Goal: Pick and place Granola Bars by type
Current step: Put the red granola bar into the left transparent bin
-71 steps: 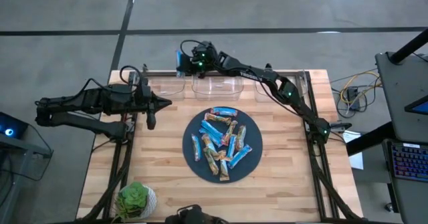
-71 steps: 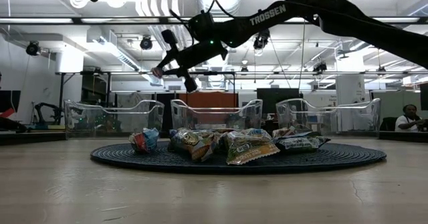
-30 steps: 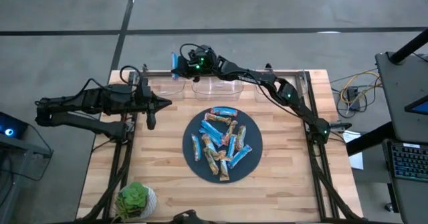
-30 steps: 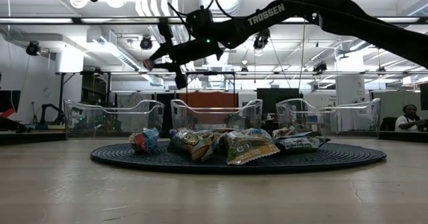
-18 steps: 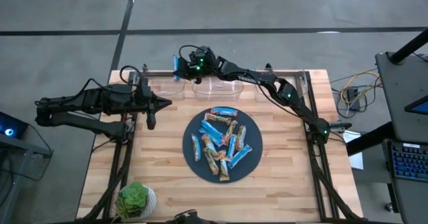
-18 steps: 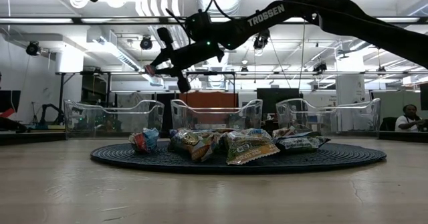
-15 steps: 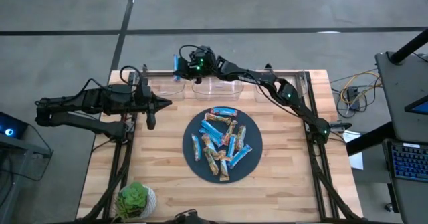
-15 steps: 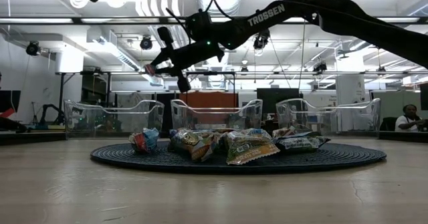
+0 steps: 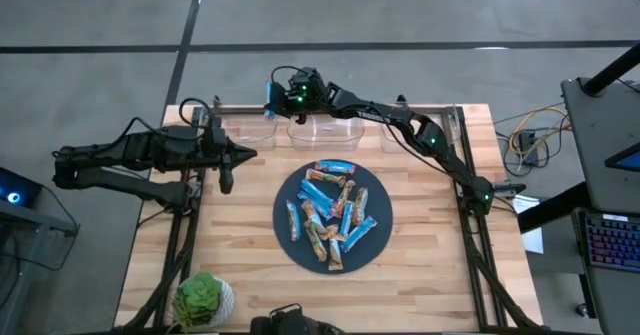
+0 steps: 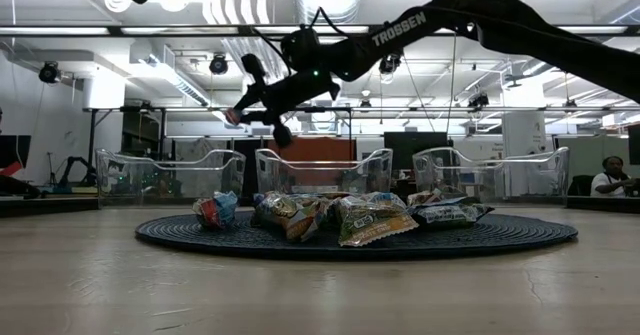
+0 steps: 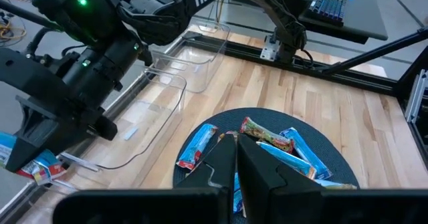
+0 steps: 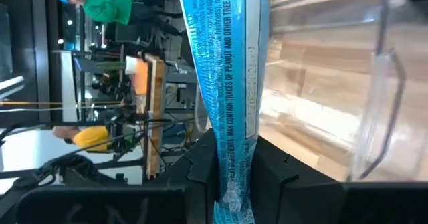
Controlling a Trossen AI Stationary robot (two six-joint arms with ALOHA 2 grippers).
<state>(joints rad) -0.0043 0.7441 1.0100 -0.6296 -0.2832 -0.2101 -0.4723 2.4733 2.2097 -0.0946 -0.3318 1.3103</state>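
The right gripper (image 12: 235, 158) pinches a blue granola bar (image 12: 231, 83) between its 2 fingers, at the high view's upper centre, above the clear bins (image 9: 324, 129); left gripper (image 9: 250, 154) clenched empty, centre-left; other bars (image 9: 330, 213) on the dark disc (image 9: 287, 205).

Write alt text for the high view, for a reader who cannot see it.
The right gripper holds a blue granola bar over the clear bins at the table's far edge. A dark round mat mid-table carries a pile of granola bars; the left gripper waits, shut, left of it.
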